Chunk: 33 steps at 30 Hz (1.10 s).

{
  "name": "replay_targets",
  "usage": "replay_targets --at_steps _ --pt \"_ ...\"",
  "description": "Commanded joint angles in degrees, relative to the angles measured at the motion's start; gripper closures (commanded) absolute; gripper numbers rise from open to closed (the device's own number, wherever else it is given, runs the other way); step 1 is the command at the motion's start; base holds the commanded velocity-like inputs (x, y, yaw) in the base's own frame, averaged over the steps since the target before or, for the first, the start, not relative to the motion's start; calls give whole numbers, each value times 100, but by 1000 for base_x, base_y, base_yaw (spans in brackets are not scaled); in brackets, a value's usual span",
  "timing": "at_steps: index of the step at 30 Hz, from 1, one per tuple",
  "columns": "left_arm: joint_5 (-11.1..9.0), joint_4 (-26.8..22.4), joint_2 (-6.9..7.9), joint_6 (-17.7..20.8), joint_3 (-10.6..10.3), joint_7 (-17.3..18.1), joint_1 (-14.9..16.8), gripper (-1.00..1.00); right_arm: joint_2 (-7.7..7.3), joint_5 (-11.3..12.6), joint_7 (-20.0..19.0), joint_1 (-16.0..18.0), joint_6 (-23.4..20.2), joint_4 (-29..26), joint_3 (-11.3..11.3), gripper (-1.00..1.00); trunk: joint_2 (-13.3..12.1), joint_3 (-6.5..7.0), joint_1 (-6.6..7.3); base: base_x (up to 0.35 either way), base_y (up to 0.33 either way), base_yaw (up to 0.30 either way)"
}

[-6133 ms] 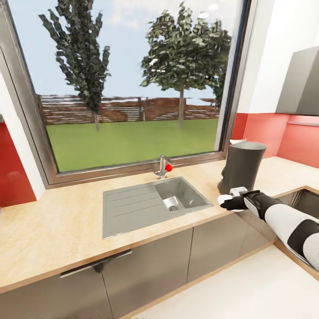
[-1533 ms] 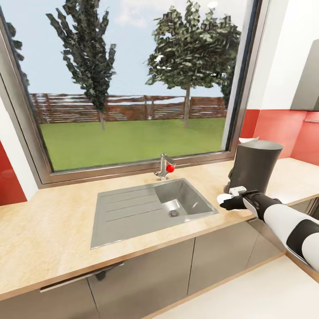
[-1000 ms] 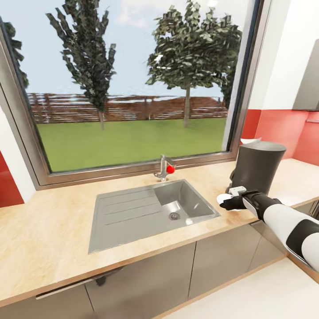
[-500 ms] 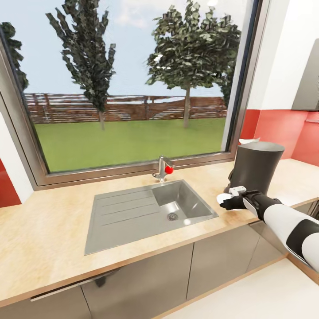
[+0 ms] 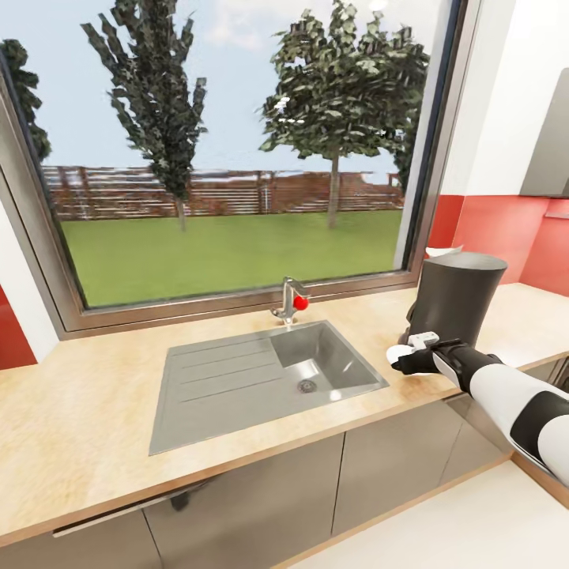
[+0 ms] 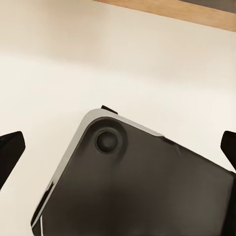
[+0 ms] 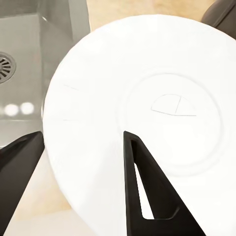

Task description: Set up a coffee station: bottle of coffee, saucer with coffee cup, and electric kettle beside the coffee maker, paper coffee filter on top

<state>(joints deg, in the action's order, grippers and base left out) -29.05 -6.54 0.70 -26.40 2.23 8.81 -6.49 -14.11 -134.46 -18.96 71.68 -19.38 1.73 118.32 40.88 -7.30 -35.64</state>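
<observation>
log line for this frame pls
phase: placing saucer | right gripper: shut on saucer | location: countertop, beside coffee maker | left gripper: open

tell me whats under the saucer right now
Under the saucer lie the countertop and the sink's edge. The saucer hides the surface directly beneath, so contact can't be judged. The right gripper holds it.

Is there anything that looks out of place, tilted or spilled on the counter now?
Nothing stands out. The coffee maker stands upright on the countertop, and the right gripper holds the saucer beside it.
</observation>
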Motion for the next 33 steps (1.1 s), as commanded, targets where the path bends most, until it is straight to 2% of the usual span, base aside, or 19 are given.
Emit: replay_targets --at_steps 1,33 --pt "-49 -5 0 4 22 59 -1 -100 -4 -54 -11 4 -31 12 51 100 49 -27 -24 0 0 0" --pt "-57 -5 -2 7 23 59 -1 -100 14 -54 3 4 -31 12 49 100 1332 -601 -727 0 0 0"
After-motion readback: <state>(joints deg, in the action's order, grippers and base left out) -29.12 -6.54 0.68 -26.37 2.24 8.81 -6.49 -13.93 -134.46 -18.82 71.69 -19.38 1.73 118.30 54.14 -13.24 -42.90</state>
